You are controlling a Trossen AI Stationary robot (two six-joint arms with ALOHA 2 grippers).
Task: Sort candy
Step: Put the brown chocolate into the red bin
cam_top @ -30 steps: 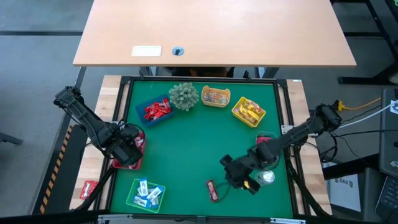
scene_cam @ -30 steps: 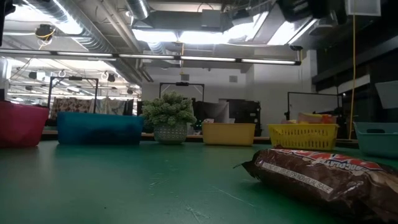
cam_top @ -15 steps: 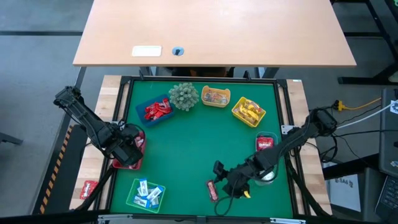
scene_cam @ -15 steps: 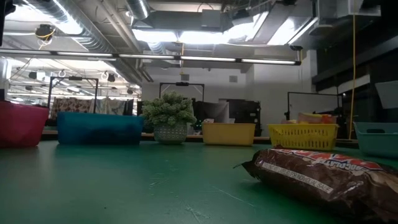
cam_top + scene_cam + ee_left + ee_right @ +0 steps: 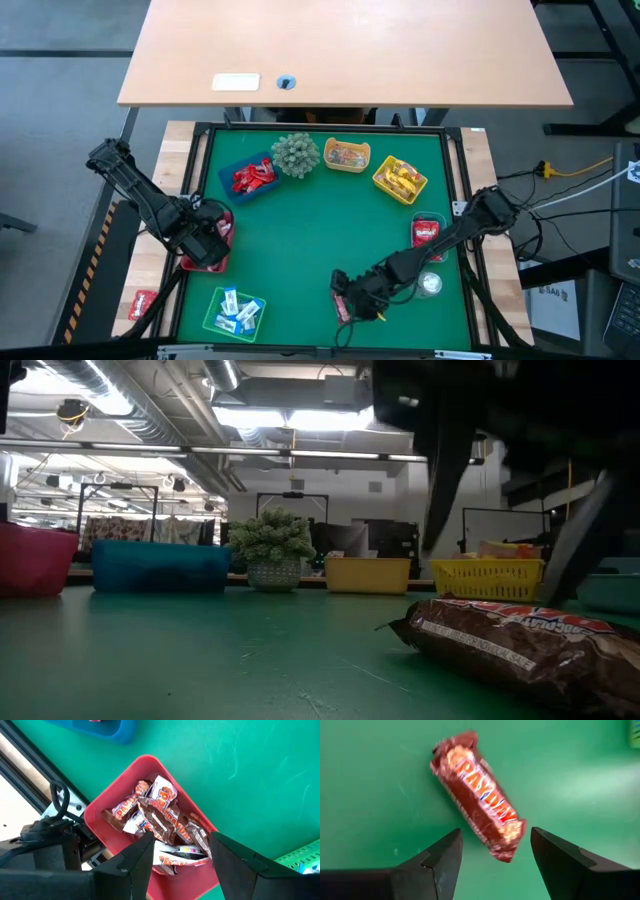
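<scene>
At the table's near edge, the right gripper (image 5: pixel 345 297) has swung in from the right over the loose Payday bar (image 5: pixel 479 795) on the green mat (image 5: pixel 310 230), fingers spread either side, not touching; a pickup looks imminent. Farther left, the left gripper (image 5: pixel 181 854) waits, partly open, above the red tray (image 5: pixel 100 807) of matching bars.
</scene>
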